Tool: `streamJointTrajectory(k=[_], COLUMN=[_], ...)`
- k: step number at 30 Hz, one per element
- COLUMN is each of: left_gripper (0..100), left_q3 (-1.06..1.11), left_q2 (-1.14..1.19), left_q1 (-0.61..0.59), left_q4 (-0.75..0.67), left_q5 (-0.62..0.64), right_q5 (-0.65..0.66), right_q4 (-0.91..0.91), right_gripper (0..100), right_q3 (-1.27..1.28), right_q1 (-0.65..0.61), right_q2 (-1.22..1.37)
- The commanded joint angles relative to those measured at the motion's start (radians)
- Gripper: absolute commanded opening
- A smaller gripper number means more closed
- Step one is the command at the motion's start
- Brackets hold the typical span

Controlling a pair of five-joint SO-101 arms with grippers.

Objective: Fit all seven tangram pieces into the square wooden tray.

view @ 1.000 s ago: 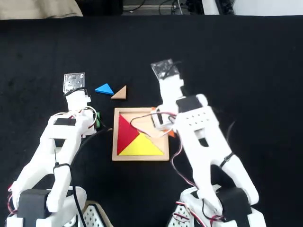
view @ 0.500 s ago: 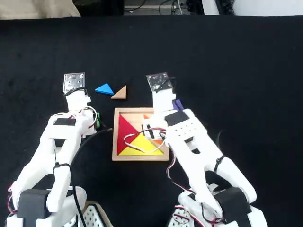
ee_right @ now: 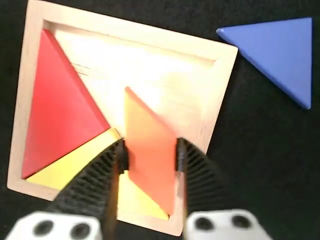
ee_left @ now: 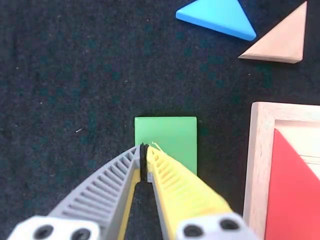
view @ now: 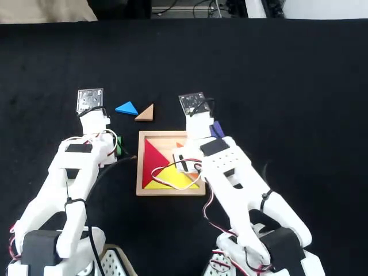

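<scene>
The square wooden tray (ee_right: 221, 90) (view: 140, 167) (ee_left: 256, 165) holds a red triangle (ee_right: 57, 120) (view: 152, 160) and a yellow triangle (ee_right: 75, 162) (view: 169, 180). My right gripper (ee_right: 148, 152) has its jaws around an orange parallelogram (ee_right: 150, 150), held over the tray's bare wood beside the yellow triangle. A dark blue triangle (ee_right: 277, 52) (view: 217, 129) lies just outside the tray's far right corner. My left gripper (ee_left: 145, 149) is shut, its tips at the near edge of a green square (ee_left: 167, 140) left of the tray. A light blue triangle (ee_left: 217, 15) (view: 126, 108) and a tan triangle (ee_left: 280, 42) (view: 145, 112) lie beyond it.
Everything rests on a black cloth (view: 299, 86). Open cloth stretches to the far side and to the right of the tray. The right arm (view: 230, 172) covers the tray's right half in the high view.
The right arm has shifted slightly and come lower over the tray, carrying the orange parallelogram. The left arm has kept still.
</scene>
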Motion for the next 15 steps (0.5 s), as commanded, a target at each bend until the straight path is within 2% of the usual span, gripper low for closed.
streamJointTrajectory(k=[1,12,14,15], left_gripper=[3,3,3,3], left_q3=[-0.005,-0.005,-0.005,-0.005], left_q2=[-0.018,-0.018,-0.018,-0.018], left_q1=[-0.015,-0.015,-0.015,-0.015], left_q4=[-0.012,-0.014,-0.014,-0.014], left_q5=[0.002,0.002,0.002,0.002], right_q5=[-0.008,-0.006,0.002,0.031], right_q4=[-0.003,0.023,0.02,0.017], right_gripper=[16.4,16.1,10.1,3.8], right_q3=[-0.004,-0.042,-0.099,-0.133], right_q1=[-0.014,-0.014,-0.014,-0.014], right_q2=[-0.036,-0.044,-0.042,-0.036])
